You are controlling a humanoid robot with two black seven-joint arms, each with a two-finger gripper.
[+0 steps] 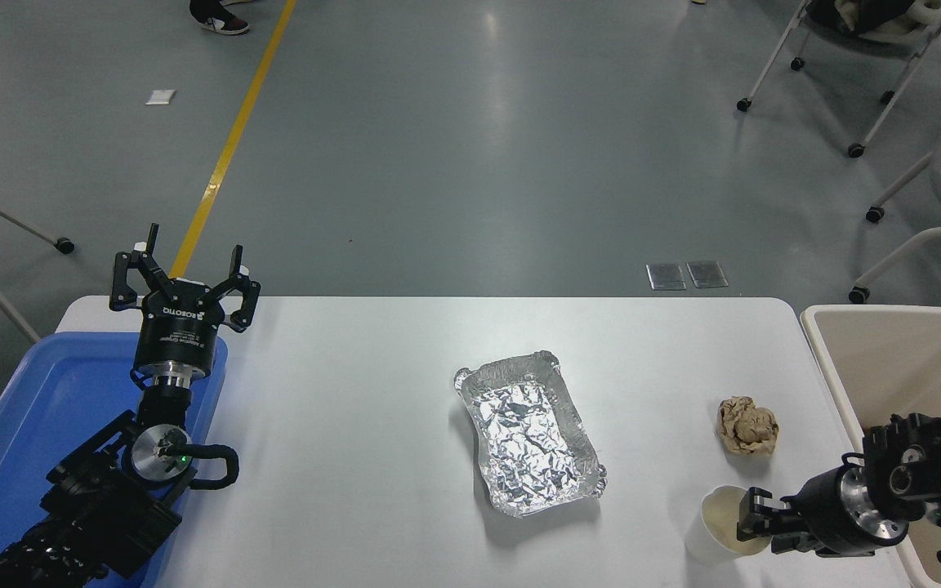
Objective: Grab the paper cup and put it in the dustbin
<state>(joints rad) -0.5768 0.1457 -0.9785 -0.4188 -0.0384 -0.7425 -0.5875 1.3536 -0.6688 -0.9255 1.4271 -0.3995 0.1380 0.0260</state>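
Observation:
The paper cup (715,532) is white with a cream inside and stands upright on the white table (356,425) near its front right corner. My right gripper (753,516) comes in low from the right edge and its tip overlaps the cup's right rim. Its grip on the cup does not show. The dustbin (862,384) is a beige bin at the table's right edge, right behind my right arm. My left gripper (185,273) is parked at the lower left, open and empty, raised above the blue tray.
A crinkled silver foil tray (529,433) lies in the table's middle. A crumpled brown paper ball (747,425) lies between the foil tray and the dustbin, just behind the cup. A blue plastic tray (21,433) sits at the left. Chairs stand on the floor beyond.

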